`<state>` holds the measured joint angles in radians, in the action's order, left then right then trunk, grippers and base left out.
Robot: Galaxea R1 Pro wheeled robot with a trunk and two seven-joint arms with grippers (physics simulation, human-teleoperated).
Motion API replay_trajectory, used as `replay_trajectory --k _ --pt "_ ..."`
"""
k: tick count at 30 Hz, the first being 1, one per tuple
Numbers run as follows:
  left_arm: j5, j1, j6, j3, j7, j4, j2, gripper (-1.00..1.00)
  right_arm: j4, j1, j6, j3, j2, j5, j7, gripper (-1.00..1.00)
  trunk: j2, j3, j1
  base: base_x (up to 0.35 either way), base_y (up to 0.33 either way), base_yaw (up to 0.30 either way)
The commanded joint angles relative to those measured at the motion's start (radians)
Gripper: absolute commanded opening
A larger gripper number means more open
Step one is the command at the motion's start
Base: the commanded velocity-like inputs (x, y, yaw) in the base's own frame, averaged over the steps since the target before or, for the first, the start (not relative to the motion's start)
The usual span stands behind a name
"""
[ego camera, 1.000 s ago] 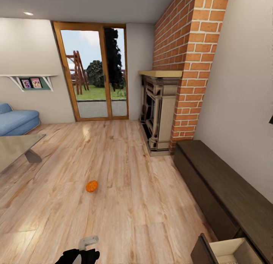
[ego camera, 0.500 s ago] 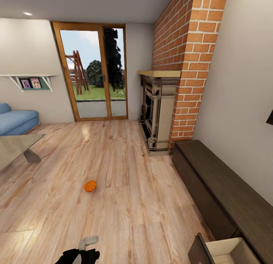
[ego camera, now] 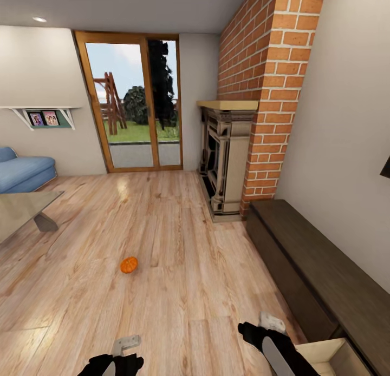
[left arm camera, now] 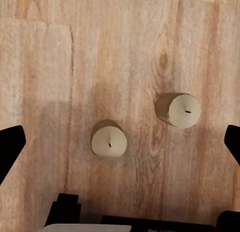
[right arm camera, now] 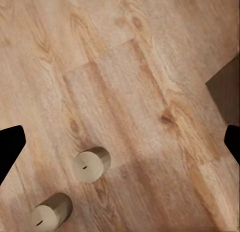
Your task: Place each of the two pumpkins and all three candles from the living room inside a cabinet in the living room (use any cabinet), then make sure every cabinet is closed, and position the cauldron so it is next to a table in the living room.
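One orange pumpkin (ego camera: 129, 265) lies on the wood floor mid-room. Two grey-beige candles (left arm camera: 109, 142) (left arm camera: 180, 110) stand upright on the floor under my left gripper (left arm camera: 121, 145), which is open and holds nothing. The right wrist view looks down on two candles (right arm camera: 91, 164) (right arm camera: 50, 212) beside my open, empty right gripper (right arm camera: 121, 142). The dark-brown cabinet (ego camera: 319, 268) runs along the right wall, with one drawer (ego camera: 331, 358) pulled out, pale inside. The low table (ego camera: 21, 211) is at the left. The cauldron is out of view.
A brick chimney with a fireplace (ego camera: 227, 159) stands past the cabinet's far end. A blue sofa (ego camera: 21, 173) and a glass patio door (ego camera: 135, 103) are at the back. My right arm (ego camera: 273, 346) hangs beside the open drawer; my left arm (ego camera: 114, 364) is low centre.
My right arm has come up into the head view at the lower right, in front of the open drawer. The head camera shifted slightly earlier. The pumpkin has stayed put.
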<state>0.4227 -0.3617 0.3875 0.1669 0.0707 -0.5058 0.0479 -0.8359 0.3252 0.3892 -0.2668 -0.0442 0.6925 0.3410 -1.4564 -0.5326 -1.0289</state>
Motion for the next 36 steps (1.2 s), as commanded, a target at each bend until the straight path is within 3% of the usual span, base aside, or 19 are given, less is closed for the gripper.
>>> replay_trajectory --k 1,8,36 --pt "0.009 0.000 0.003 0.007 0.007 -0.003 0.002 1.00 -0.032 0.001 0.020 -0.005 -0.001 0.010 0.033 1.00 -0.001 -0.001 0.000 0.000 0.000 0.000" --pt "0.008 0.000 0.001 0.006 0.007 -0.003 0.001 1.00 -0.216 0.001 0.148 -0.004 0.000 0.010 0.118 1.00 -0.008 -0.004 -0.004 0.000 0.000 0.000" --pt "-0.002 0.000 -0.007 0.012 0.017 -0.002 0.000 1.00 -0.402 0.001 0.158 -0.008 -0.006 -0.001 0.132 1.00 -0.204 -0.092 -0.111 0.000 0.000 0.000"
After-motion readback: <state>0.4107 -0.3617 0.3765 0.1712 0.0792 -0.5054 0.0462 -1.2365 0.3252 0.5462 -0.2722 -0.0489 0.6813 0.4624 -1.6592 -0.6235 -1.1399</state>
